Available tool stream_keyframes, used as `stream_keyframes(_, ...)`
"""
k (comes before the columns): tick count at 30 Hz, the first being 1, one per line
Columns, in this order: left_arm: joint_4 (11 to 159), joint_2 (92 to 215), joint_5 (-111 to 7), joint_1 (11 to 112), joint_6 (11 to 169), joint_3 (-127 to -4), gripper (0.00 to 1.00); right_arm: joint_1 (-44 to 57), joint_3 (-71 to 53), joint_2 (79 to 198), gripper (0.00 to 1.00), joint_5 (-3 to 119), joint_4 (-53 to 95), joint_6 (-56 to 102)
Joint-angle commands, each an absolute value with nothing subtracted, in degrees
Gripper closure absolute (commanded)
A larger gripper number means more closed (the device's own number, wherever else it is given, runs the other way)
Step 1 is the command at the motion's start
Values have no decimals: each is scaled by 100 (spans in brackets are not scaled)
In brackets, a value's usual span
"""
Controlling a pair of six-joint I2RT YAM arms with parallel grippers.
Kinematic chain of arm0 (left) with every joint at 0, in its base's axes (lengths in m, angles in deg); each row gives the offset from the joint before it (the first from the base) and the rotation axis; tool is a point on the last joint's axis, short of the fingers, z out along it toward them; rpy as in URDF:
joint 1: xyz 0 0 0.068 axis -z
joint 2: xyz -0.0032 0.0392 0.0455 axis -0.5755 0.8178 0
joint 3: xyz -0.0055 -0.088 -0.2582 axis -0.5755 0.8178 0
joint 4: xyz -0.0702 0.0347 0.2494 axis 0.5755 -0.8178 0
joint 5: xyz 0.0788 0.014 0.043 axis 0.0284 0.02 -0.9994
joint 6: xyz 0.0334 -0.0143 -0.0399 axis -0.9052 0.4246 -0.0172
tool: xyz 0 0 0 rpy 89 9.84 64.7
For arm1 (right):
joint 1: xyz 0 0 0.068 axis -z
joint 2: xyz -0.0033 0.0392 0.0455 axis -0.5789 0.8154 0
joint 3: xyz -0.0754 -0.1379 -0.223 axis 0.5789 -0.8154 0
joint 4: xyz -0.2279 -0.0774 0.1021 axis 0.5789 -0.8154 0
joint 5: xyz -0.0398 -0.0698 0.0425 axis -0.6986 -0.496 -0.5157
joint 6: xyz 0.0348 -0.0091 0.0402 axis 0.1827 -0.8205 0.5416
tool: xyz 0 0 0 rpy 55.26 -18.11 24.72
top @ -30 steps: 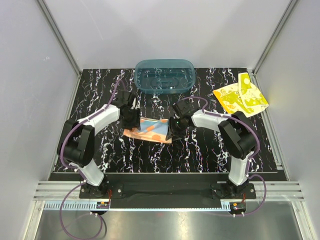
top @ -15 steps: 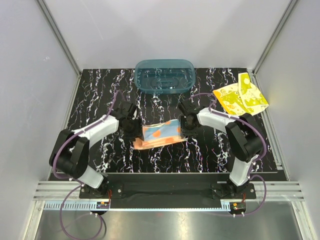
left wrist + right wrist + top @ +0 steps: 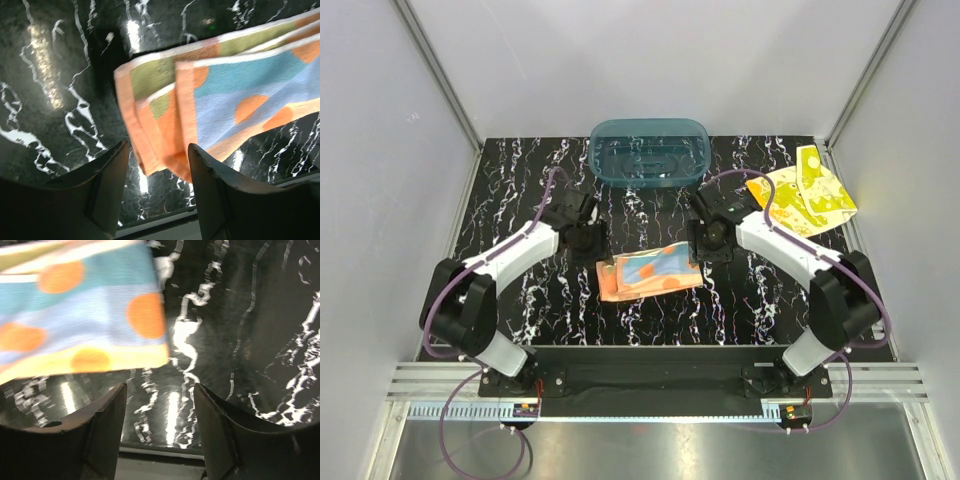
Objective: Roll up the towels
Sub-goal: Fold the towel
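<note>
Orange-dotted light blue and yellow cloth [image 3: 648, 273] lies folded on the black marbled counter [image 3: 515, 190]; left pincer [image 3: 592, 243] and right pincer [image 3: 705, 243] flank its ends, both released.

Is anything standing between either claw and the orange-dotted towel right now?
Nothing visible does. The left claw and right claw hang open at opposite ends of the dotted towel. The teal tub sits behind it and the yellow towel lies in the far right corner, both out of the way.
</note>
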State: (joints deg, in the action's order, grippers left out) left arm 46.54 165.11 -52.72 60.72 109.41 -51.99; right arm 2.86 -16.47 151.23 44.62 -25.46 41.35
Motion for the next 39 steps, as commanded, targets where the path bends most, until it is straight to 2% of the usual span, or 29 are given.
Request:
stream_keyframes(1,4964,16723,-5190,6238,11059,-5600,45,312,-1414,14660,36,5034,-2510,3952)
stream_keyframes(12,5536,17338,-4953,6467,11358,-5635,48,391,-1932,14809,51,5623,-1516,4110)
stream_keyframes(26,5562,17699,-4979,6607,11490,-5636,49,611,-2434,15151,55,5932,-1129,4084)
stream_keyframes(29,5642,17655,-5058,6643,11516,-5609,57,619,-2530,15239,55,5984,-1058,4084)
stream_keyframes(33,5817,17550,-5129,6651,11552,-5565,72,619,-2749,15388,56,6090,-857,4110)
stream_keyframes(37,5774,17541,-5286,6651,11578,-5644,100,628,-2917,15485,57,6195,-733,4154)
stream_keyframes(39,5660,17462,-5366,6669,11595,-5679,100,620,-2961,15459,57,6195,-707,4163)
